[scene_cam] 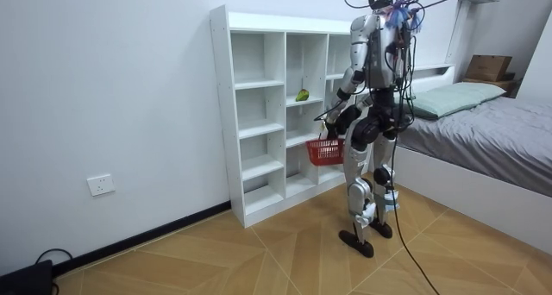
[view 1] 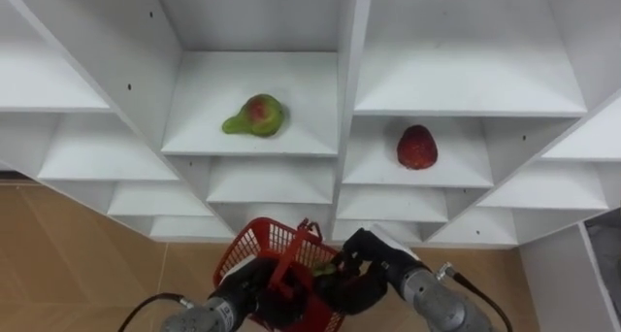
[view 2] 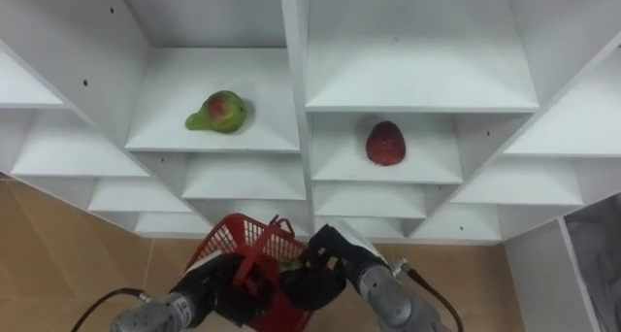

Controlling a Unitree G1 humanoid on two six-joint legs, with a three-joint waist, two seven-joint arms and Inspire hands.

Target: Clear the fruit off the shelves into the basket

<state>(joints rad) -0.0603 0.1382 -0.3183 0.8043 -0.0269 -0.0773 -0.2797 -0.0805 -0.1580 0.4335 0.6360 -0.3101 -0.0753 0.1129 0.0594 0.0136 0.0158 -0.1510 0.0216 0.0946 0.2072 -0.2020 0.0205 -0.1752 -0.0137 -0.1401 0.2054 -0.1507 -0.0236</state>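
**Robot standing at the white closet (scene_cam: pixel 221 114) with a red basket (scene_cam: pixel 325 152)**

It is facing the shelves on the wooden floor, holding the basket low before them. A green fruit (scene_cam: pixel 302 95) is lying on a middle shelf. A bed (scene_cam: pixel 483 122) is sitting at the room view's right.

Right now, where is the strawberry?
In the left eye view the strawberry lies on a white shelf right of the divider, a little lower than the pear in the neighbouring compartment to its left.
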